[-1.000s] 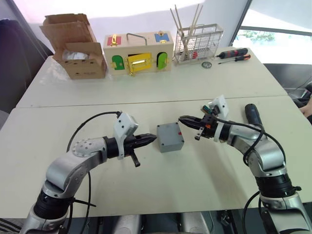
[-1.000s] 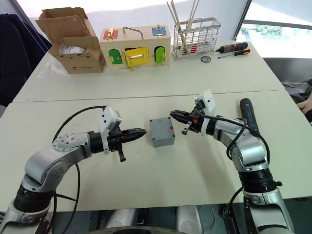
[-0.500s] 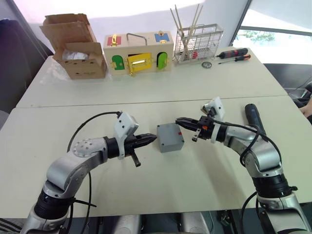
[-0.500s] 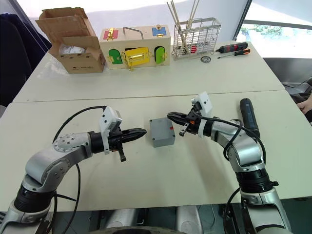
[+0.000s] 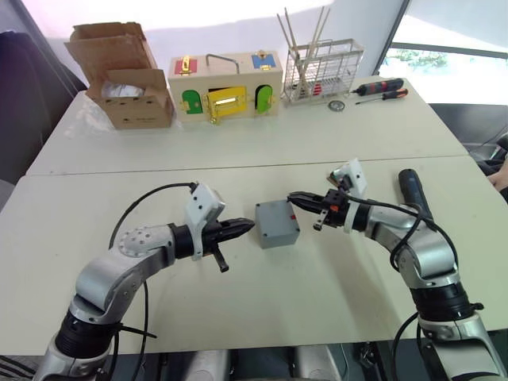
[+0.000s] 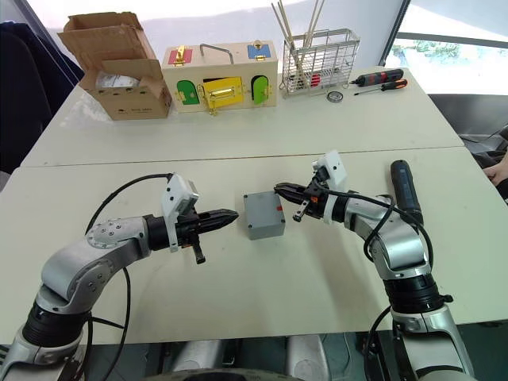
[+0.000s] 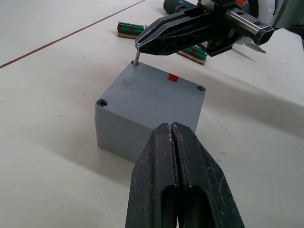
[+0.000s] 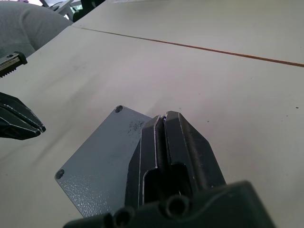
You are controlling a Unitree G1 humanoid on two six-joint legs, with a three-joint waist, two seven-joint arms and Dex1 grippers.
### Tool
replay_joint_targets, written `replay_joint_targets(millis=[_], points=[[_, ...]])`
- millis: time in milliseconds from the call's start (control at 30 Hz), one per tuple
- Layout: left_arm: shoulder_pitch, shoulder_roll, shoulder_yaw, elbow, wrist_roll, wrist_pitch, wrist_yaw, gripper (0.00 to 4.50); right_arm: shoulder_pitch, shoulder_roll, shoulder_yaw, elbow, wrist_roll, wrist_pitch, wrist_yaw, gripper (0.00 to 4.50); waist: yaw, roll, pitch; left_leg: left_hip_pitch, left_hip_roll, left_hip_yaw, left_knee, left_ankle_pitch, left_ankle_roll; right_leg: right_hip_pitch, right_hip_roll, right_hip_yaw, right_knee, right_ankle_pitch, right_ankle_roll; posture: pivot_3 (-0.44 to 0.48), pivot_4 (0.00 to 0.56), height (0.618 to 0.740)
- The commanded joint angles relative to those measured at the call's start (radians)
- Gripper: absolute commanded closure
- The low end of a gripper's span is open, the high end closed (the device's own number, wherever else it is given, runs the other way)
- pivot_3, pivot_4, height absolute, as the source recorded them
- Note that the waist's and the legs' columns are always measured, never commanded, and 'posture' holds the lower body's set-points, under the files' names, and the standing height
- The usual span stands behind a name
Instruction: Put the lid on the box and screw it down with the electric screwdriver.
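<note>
A screw (image 7: 136,57) is pinched by the right gripper (image 7: 142,43) over a corner of the lid (image 7: 149,90), seated on the box (image 5: 276,224) mid-table (image 5: 262,309). The left gripper (image 7: 172,137), closed and empty, is held just beside the box; the screwdriver (image 5: 413,189) lies apart.

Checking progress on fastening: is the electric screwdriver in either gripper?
No, the electric screwdriver lies on the table beside the right arm, while the right gripper pinches a small screw.

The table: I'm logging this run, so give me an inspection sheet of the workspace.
Surface: pale table, seam across.
Job's things: lid on box, centre; electric screwdriver lying by the right arm.
Clutter: cardboard box, wooden box, wire rack, hand screwdrivers at far edge.
Grippers: left gripper shut, empty, beside box; right gripper shut on a screw at a lid corner.
Cables: black cables loop along both arms.
Surroundings: window far right.
</note>
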Motion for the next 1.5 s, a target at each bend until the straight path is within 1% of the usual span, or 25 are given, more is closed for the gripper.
replay_joint_targets(millis=[33, 500, 533, 600, 633, 700, 767, 833, 867, 967, 1033, 1100, 1167, 1233, 1267, 1333, 1400, 1500], points=[[-0.008, 0.001, 0.008, -0.026, -0.004, -0.015, -0.002, 4.5, -0.01, 0.002, -0.002, 0.005, -0.007, -0.014, -0.001, 4.47, 0.0, 0.0, 0.0, 0.0, 0.0, 0.0, 0.0, 0.0, 0.0, 0.0, 0.0, 0.0, 0.0, 0.0, 0.0, 0.0, 0.15, 0.734], [-0.007, 0.0, 0.01, -0.031, -0.006, -0.016, 0.001, 4.5, -0.018, 0.01, 0.018, 0.024, -0.024, -0.014, 0.005, 4.47, 0.0, 0.0, 0.0, 0.0, 0.0, 0.0, 0.0, 0.0, 0.0, 0.0, 0.0, 0.0, 0.0, 0.0, 0.0, 0.0, 0.15, 0.734], [-0.007, 0.0, 0.01, -0.031, -0.006, -0.016, 0.0, 4.5, -0.019, 0.01, 0.018, 0.024, -0.026, -0.016, 0.003, 4.22, 0.0, 0.0, 0.0, 0.0, 0.0, 0.0, 0.0, 0.0, 0.0, 0.0, 0.0, 0.0, 0.0, 0.0, 0.0, 0.0, 0.15, 0.734], [-0.008, -0.001, 0.009, -0.029, -0.005, -0.018, 0.0, 4.5, -0.022, 0.007, 0.015, 0.023, -0.025, -0.013, 0.006, 3.55, 0.0, 0.0, 0.0, 0.0, 0.0, 0.0, 0.0, 0.0, 0.0, 0.0, 0.0, 0.0, 0.0, 0.0, 0.0, 0.0, 0.15, 0.734], [-0.009, -0.002, 0.009, -0.029, -0.005, -0.019, 0.0, 4.5, -0.023, 0.004, 0.012, 0.02, -0.023, -0.009, 0.008, 3.15, 0.0, 0.0, 0.0, 0.0, 0.0, 0.0, 0.0, 0.0, 0.0, 0.0, 0.0, 0.0, 0.0, 0.0, 0.0, 0.0, 0.15, 0.734], [-0.012, -0.006, 0.009, -0.028, -0.006, -0.02, 0.001, 4.5, -0.025, -0.005, 0.005, 0.012, -0.02, -0.004, 0.013, 2.03, 0.0, 0.0, 0.0, 0.0, 0.0, 0.0, 0.0, 0.0, 0.0, 0.0, 0.0, 0.0, 0.0, 0.0, 0.0, 0.0, 0.15, 0.734], [-0.018, -0.016, 0.013, -0.024, -0.014, -0.023, 0.002, 4.5, -0.025, -0.025, -0.006, 0.002, -0.022, 0.0, 0.019, 1.02, 0.0, 0.0, 0.0, 0.0, 0.0, 0.0, 0.0, 0.0, 0.0, 0.0, 0.0, 0.0, 0.0, 0.0, 0.0, 0.0, 0.15, 0.734], [-0.031, -0.033, 0.024, -0.021, -0.03, -0.021, 0.005, 4.5, -0.024, -0.054, -0.029, -0.016, -0.015, 0.013, 0.023, 0.27, 0.003, 0.0, 0.0, 0.0, 0.0, 0.0, 0.0, 0.0, 0.0, 0.0, 0.0, 0.0, 0.0, 0.0, 0.0, 0.0, 0.15, 0.734], [-0.046, -0.044, 0.034, -0.02, -0.045, -0.016, 0.005, 4.5, -0.032, -0.076, -0.06, -0.03, -0.01, 0.025, 0.012, 0.03, 0.004, 0.0, 0.0, 0.0, 0.0, 0.0, 0.0, 0.0, 0.0, 0.0, 0.0, 0.0, 0.0, 0.0, 0.0, 0.0, 0.15, 0.734], [-0.085, -0.056, 0.029, -0.022, -0.069, -0.007, -0.008, 4.5, -0.073, -0.138, -0.164, -0.053, 0.037, 0.103, -0.02, 0.03, 0.008, 0.0, 0.0, 0.0, 0.0, 0.0, 0.001, 0.0, 0.0, 0.0, 0.0, 0.0, 0.0, 0.0, 0.0, 0.0, 0.15, 0.734], [-0.106, -0.057, -0.004, -0.032, -0.076, -0.005, -0.026, 4.5, -0.106, -0.214, -0.229, -0.046, 0.071, 0.183, -0.012, 0.03, 0.012, 0.0, 0.0, 0.0, 0.0, 0.0, 0.001, 0.0, 0.0, 0.0, 0.0, 0.0, 0.0, 0.0, 0.0, 0.0, 0.15, 0.734], [-0.125, -0.051, -0.047, -0.047, -0.08, -0.007, -0.06, 4.5, -0.133, -0.329, -0.264, -0.011, 0.077, 0.255, 0.025, 0.03, 0.019, 0.0, 0.0, 0.0, 0.0, 0.0, 0.0, 0.0, 0.0, 0.0, 0.0, 0.0, 0.0, 0.0, 0.0, 0.0, 0.15, 0.734], [-0.149, -0.048, -0.095, -0.053, -0.071, -0.021, -0.102, 4.5, -0.167, -0.464, -0.262, 0.078, 0.048, 0.307, 0.068, 0.03, 0.023, 0.0, 0.0, -0.001, 0.0, 0.001, 0.001, 0.0, 0.001, 0.0, 0.0, 0.0, -0.001, 0.0, 0.0, 0.0, 0.15, 0.734], [-0.179, -0.059, -0.134, -0.048, -0.059, -0.043, -0.133, 4.5, -0.187, -0.592, -0.217, 0.184, -0.004, 0.287, 0.135, 0.03, 0.025, 0.0, 0.0, -0.001, -0.001, 0.001, 0.002, -0.003, 0.006, 0.001, 0.0, 0.0, -0.001, 0.0, 0.0, 0.0, 0.15, 0.734], [-0.193, -0.067, -0.149, -0.043, -0.053, -0.051, -0.142, 4.5, -0.21, -0.63, -0.18, 0.25, -0.045, 0.283, 0.132, 0.03, 0.022, 0.0, 0.0, -0.001, -0.001, 0.001, 0.002, -0.004, 0.006, 0.002, -0.001, 0.0, -0.002, 0.0, 0.0, 0.0, 0.15, 0.734], [-0.213, -0.083, -0.179, -0.034, -0.034, -0.067, -0.146, 4.5, -0.263, -0.677, -0.109, 0.376, -0.093, 0.331, 0.147, 0.03, 0.018, 0.0, 0.0, 0.0, 0.0, 0.003, 0.003, -0.004, 0.007, 0.003, -0.001, 0.0, -0.002, 0.0, 0.0, 0.0, 0.15, 0.734], [-0.222, -0.101, -0.203, -0.024, -0.012, -0.08, -0.14, 4.5, -0.311, -0.725, -0.023, 0.46, -0.109, 0.438, 0.228, 0.03, 0.012, 0.0, 0.0, 0.001, 0.0, 0.005, 0.002, -0.005, 0.008, 0.004, -0.001, 0.001, -0.003, 0.0, 0.0, 0.0, 0.15, 0.734], [-0.21, -0.117, -0.225, -0.017, 0.018, -0.103, -0.13, 4.5, -0.366, -0.768, 0.099, 0.536, -0.147, 0.494, 0.362, 0.03, 0.004, 0.001, 0.001, 0.001, 0.001, 0.005, 0.0, -0.005, 0.009, 0.002, 0.0, 0.001, -0.003, 0.0, 0.0, 0.0, 0.15, 0.734]])
